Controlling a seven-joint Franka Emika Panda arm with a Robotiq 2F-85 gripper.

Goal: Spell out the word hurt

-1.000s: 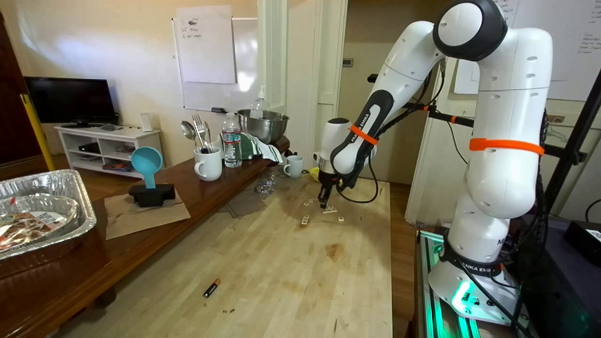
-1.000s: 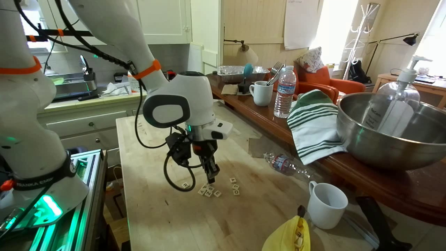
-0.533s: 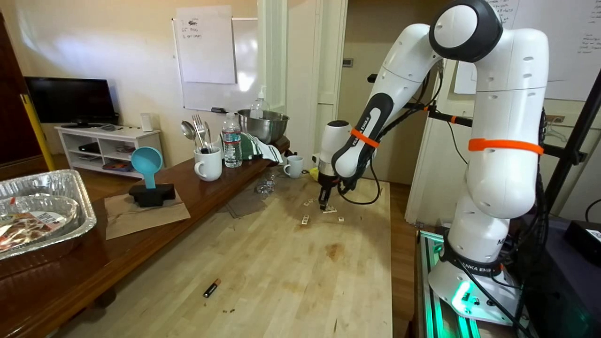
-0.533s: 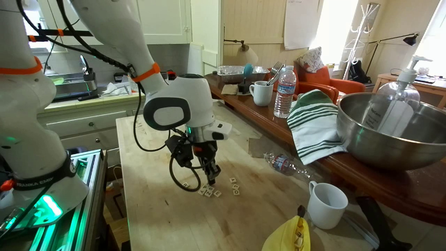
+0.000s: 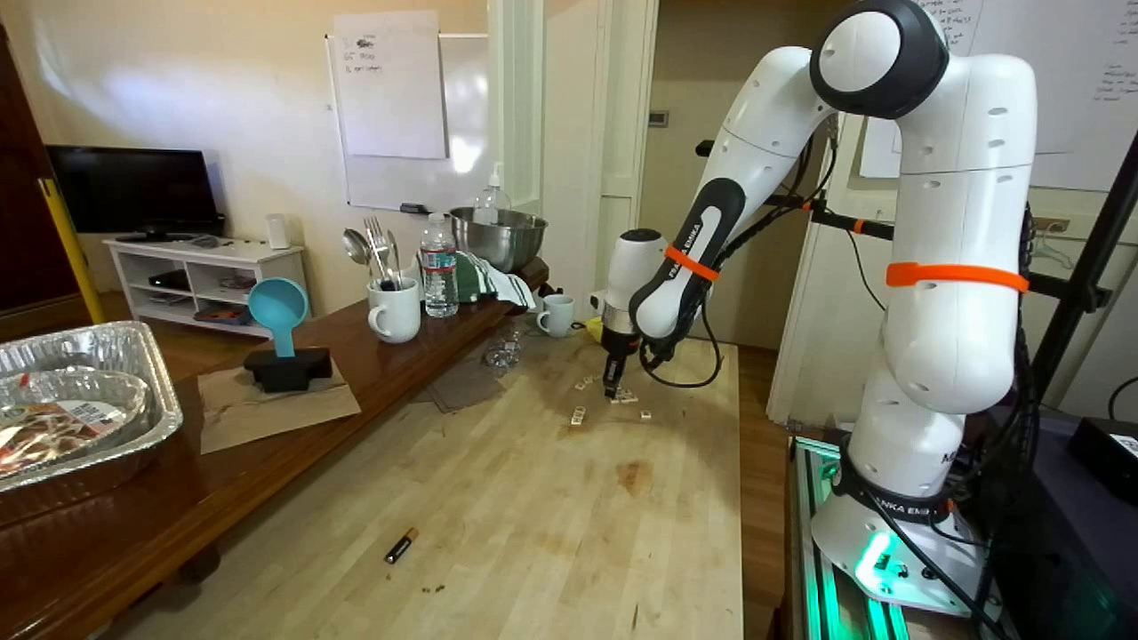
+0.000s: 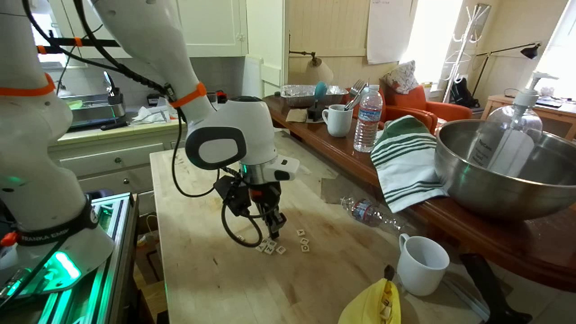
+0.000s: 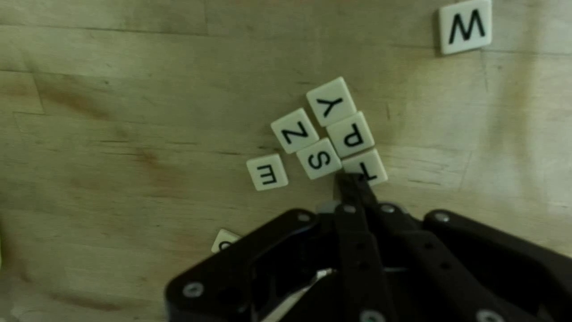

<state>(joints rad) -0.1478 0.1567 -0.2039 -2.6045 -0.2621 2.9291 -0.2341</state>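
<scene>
Wooden table point(image 7: 134, 85) in the wrist view, with T tile point(image 7: 367, 163) against P tile point(image 7: 351, 136) and partly hidden by gripper point(image 7: 355, 180), fully closed on nothing visible. Could scatter P tile and neighbouring S tile point(image 7: 319, 159) if nudging crowded T tile sideways. In both exterior views, holds arm point(image 5: 769, 120) bent, aimed down over tiles point(image 6: 269, 249).

The tool point(image 6: 273, 233) points down to the surface point(image 6: 243, 290), with its jaws together. Its tip is at a group of small letter tiles point(image 6: 269, 250); whether it touches them, I cannot tell. Three more tiles point(image 6: 305, 248) lie near this group. In front there is a yellow pouch point(image 6: 365, 306) with pale tiles point(image 6: 385, 311) in its opening, and just beside it stands a white mug point(image 6: 422, 267). A clear bottle point(image 6: 366, 213) lies on its side. A metal bowl point(image 6: 499, 200), beside a striped towel point(image 6: 405, 166), holds a soap bottle point(image 6: 508, 141).
</scene>
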